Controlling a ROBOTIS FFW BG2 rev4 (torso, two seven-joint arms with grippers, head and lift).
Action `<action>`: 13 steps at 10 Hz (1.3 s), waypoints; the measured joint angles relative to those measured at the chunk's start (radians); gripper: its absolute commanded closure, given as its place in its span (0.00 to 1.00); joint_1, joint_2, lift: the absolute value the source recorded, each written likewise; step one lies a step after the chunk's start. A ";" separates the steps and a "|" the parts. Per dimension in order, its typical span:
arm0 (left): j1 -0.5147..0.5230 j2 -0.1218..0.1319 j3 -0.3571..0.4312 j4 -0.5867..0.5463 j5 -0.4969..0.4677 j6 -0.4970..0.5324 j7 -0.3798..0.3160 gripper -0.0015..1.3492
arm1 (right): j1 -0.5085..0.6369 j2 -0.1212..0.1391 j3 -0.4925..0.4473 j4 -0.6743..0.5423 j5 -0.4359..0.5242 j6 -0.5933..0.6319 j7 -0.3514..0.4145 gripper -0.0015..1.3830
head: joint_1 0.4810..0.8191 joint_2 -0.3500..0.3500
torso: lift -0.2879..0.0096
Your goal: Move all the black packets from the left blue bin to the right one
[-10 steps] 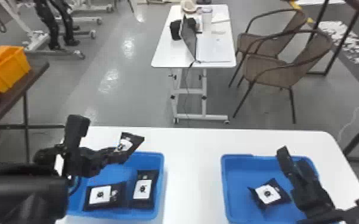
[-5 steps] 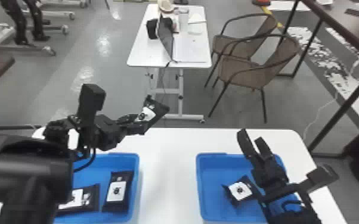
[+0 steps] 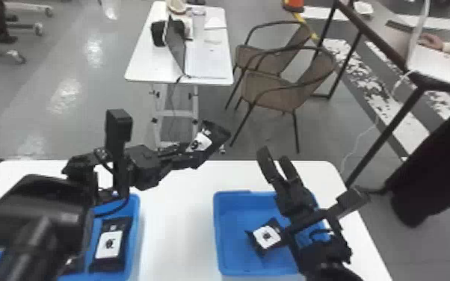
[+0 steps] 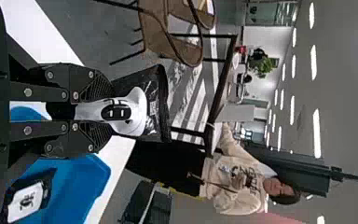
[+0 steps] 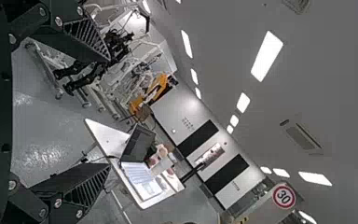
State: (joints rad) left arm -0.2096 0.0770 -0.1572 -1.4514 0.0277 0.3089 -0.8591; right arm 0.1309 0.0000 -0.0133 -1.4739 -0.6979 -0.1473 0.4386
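Packet (image 3: 210, 139), pinched in the left gripper (image 4: 98, 111), lay left of the right gripper (image 3: 274, 156) (parted, and nearer the right bin (image 3: 231, 209)); its long axis seemingly slanted rightward and away.

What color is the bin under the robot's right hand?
The bin is blue, best seen in the head view.

Bins, blue: left bin (image 3: 135, 224), right bin (image 3: 216, 231); I count two.
Packets, black: held packet (image 3: 215, 135), left-bin packet (image 3: 109, 244), right-bin packet (image 3: 267, 236); I count three fully distinguishable.
Grippers: left gripper (image 3: 192, 154), right gripper (image 3: 274, 154); two.
Tables: work table (image 3: 175, 216), small white table (image 3: 142, 63), dark table (image 3: 381, 45); three.
Chairs: near chair (image 3: 269, 91), far chair (image 3: 250, 55); two.
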 measured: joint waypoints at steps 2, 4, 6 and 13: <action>-0.044 0.000 -0.063 0.060 0.015 -0.010 -0.019 0.76 | -0.029 0.000 0.014 0.013 0.001 0.007 0.009 0.16 | 0.63 0.24 | 0.97; -0.072 -0.018 -0.088 0.097 0.010 -0.008 -0.039 0.76 | -0.057 0.000 0.044 0.024 -0.002 0.025 0.011 0.17 | 0.63 0.24 | 0.97; -0.092 -0.021 -0.116 0.121 0.020 -0.005 -0.039 0.76 | -0.075 -0.002 0.065 0.027 -0.002 0.043 0.014 0.17 | 0.63 0.24 | 0.97; -0.120 -0.028 -0.161 0.154 0.059 -0.002 -0.039 0.74 | -0.111 -0.001 0.140 0.071 0.003 0.119 0.026 0.64 | 0.63 0.29 | 0.97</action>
State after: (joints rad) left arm -0.3297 0.0495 -0.3182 -1.2975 0.0869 0.3066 -0.8976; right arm 0.0196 -0.0010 0.1269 -1.4027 -0.6946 -0.0285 0.4650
